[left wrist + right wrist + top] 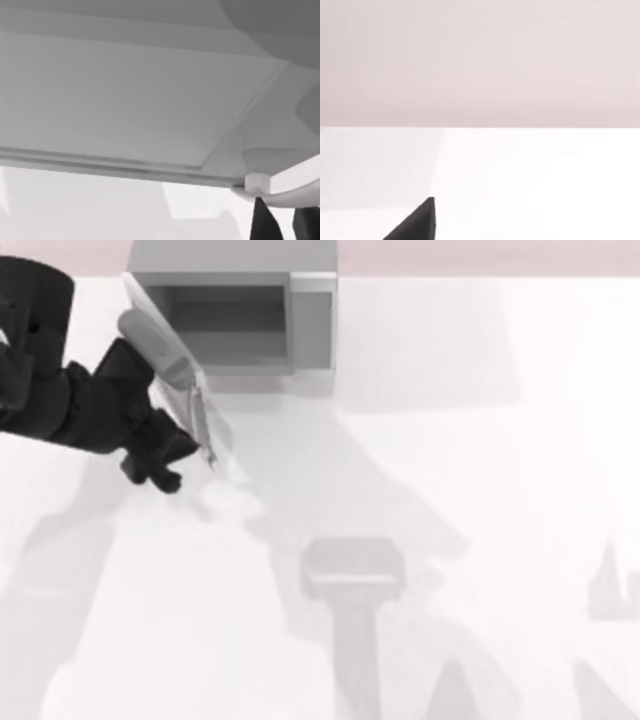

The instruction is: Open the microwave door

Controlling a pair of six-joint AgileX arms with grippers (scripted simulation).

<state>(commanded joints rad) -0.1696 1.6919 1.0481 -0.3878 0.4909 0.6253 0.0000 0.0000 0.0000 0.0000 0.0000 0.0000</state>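
The microwave (312, 330) stands at the back of the table, left of centre, with its dark cavity (225, 318) exposed. The microwave door (160, 345) is swung out from its left-hand hinge, towards the front. My left gripper (197, 448) is at the door's free edge, shut on the pale bar handle (203, 420). In the left wrist view the door's window (125, 100) fills the frame, and the handle (290, 181) lies across the dark fingertips (263, 222). My right gripper (417, 222) shows only as a dark wedge over bare table; it is outside the top view.
The white table (480, 490) stretches to the right and front of the microwave, carrying only soft grey shadows. A pale pink wall (480, 60) runs behind the table. My left arm (60, 400) fills the back left corner.
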